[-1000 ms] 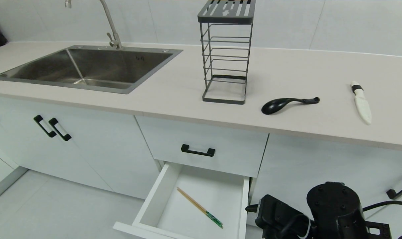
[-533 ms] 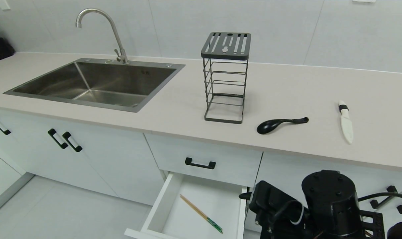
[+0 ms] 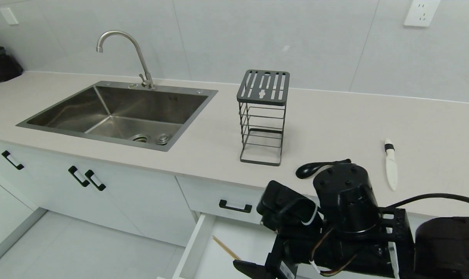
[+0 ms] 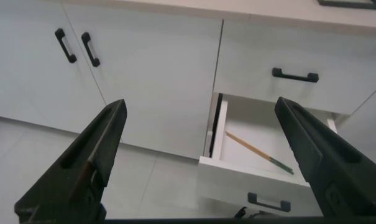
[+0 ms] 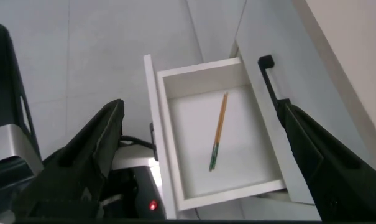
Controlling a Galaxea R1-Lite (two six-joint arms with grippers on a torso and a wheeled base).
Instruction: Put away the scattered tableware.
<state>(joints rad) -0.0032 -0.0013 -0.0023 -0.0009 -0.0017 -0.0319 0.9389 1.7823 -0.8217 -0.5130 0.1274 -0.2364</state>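
Observation:
A black spoon (image 3: 308, 169) lies on the counter right of the wire rack (image 3: 262, 116), its handle partly hidden behind my right arm. Farther right lies a white knife (image 3: 390, 169) with a black band. Below the counter an open white drawer (image 3: 195, 248) holds a pair of chopsticks (image 3: 226, 248). My right gripper (image 5: 200, 104) is open above that drawer (image 5: 158, 137), with the chopsticks (image 5: 218, 130) between its spread fingers in its view. My left gripper (image 4: 200, 102) is open and empty in front of the cabinets, facing the drawer (image 4: 215, 140) and chopsticks (image 4: 259, 152).
A steel sink (image 3: 118, 116) with a tap is set in the counter at left. A shut drawer with a black handle (image 3: 235, 206) sits above the open one. Cabinet doors with black handles (image 3: 85, 178) run along the left. The black spoon lies between rack and knife.
The head camera has moved, so the counter and its things sit lower in the picture. My right arm now stands higher against the counter front and covers part of the spoon's handle.

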